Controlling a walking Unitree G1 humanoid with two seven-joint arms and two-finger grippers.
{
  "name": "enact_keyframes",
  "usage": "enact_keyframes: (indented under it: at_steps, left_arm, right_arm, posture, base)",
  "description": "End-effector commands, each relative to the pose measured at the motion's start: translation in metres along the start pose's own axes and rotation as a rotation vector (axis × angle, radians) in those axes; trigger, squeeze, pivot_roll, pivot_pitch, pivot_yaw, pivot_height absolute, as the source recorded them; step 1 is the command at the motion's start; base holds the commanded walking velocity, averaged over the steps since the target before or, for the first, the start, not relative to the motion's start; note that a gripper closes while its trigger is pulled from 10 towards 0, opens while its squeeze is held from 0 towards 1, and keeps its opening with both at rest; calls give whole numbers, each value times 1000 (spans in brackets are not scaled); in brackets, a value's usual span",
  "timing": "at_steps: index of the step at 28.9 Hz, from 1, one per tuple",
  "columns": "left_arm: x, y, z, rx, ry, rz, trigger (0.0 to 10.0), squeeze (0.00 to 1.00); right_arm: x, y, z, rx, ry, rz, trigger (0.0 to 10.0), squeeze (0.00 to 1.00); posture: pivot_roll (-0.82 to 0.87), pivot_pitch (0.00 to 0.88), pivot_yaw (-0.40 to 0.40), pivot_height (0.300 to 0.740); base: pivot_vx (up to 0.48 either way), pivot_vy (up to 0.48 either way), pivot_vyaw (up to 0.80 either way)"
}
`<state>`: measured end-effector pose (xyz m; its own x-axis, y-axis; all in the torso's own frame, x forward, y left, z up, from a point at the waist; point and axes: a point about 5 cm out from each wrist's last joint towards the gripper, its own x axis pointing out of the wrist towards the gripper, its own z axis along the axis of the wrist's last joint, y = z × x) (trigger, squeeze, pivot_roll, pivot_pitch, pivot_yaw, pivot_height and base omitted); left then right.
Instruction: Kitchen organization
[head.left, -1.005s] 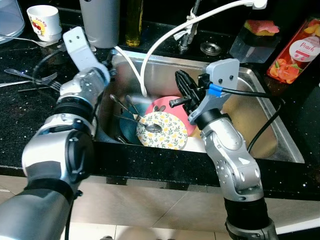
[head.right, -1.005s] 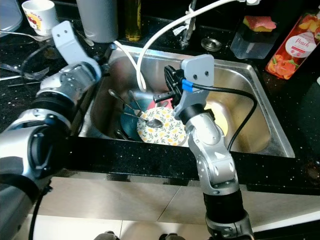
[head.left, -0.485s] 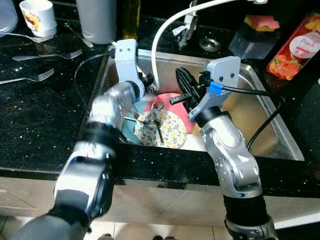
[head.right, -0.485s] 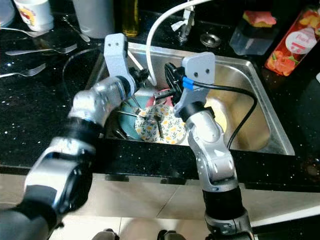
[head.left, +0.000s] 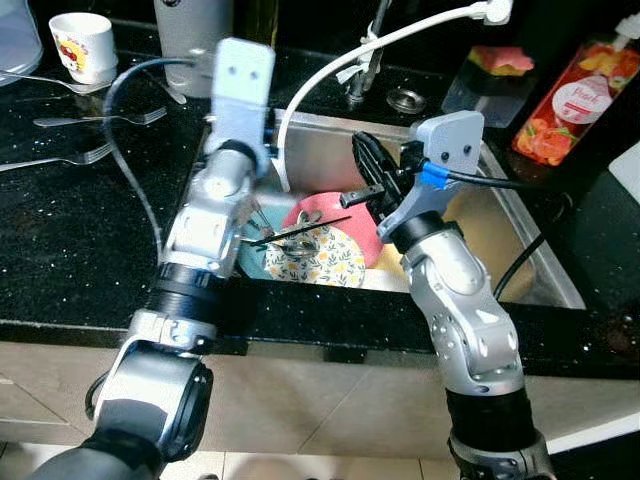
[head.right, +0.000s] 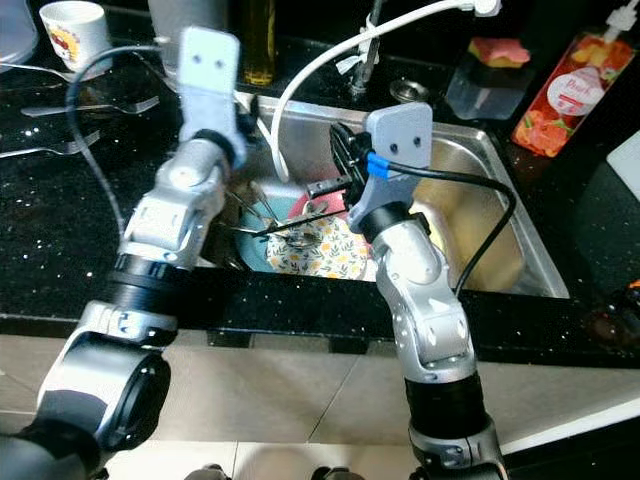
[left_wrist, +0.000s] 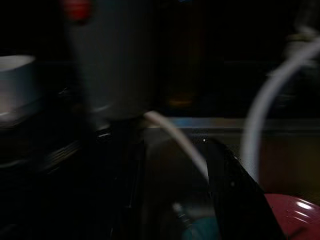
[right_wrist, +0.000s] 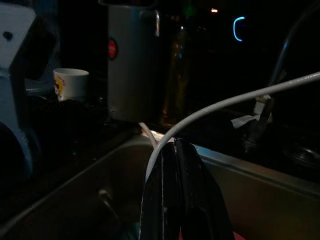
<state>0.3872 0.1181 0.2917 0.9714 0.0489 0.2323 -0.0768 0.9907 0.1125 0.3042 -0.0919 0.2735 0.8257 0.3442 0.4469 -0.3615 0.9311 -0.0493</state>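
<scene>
From the head views, the left arm has swung further since half a second ago: its forearm now stands over the sink's (head.left: 520, 262) left wall, wrist plate raised, where earlier it leaned across the plates. The left gripper (head.right: 243, 205) is raised over the sink's left edge; whether its jaws are spread I cannot tell. The right gripper (head.left: 366, 172) stays above the plates, jaws pressed together, holding nothing. In the sink's left half lies a floral plate (head.left: 330, 262) atop a pink plate (head.left: 315, 210), with a spoon (head.left: 295, 238) and other cutlery across them. Three forks (head.left: 60, 158) and a cup (head.left: 82, 44) sit on the black worktop (head.left: 60, 250), toward its back-left corner.

The left wrist view is dark: one black finger (left_wrist: 240, 200), a pink rim (left_wrist: 295, 210).

The right wrist view shows closed fingers (right_wrist: 175, 200) under a white hose (right_wrist: 225, 105).
</scene>
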Motion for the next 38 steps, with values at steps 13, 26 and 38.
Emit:
enact_keyframes:
  at_steps: [13, 26, 38]
  left_arm:
    - [-8, 47, -17, 239, 78, 201, 10000, 0]
    - [-12, 44, -6, 274, 10, 206, 10000, 0]
    - [-16, 33, 11, 288, -141, 137, 10000, 0]
  right_arm:
    - [-3, -6, -3, 26, -3, -54, 10000, 0]
    - [-4, -7, -3, 30, -4, -60, 10000, 0]
    - [-4, -7, -3, 32, -1, -65, 10000, 0]
  posture:
    - [191, 31, -103, 740]
    - [193, 36, -103, 740]
    - [192, 40, -106, 740]
  base:
    - [0, 0, 0]
    - [0, 0, 0]
    - [0, 0, 0]
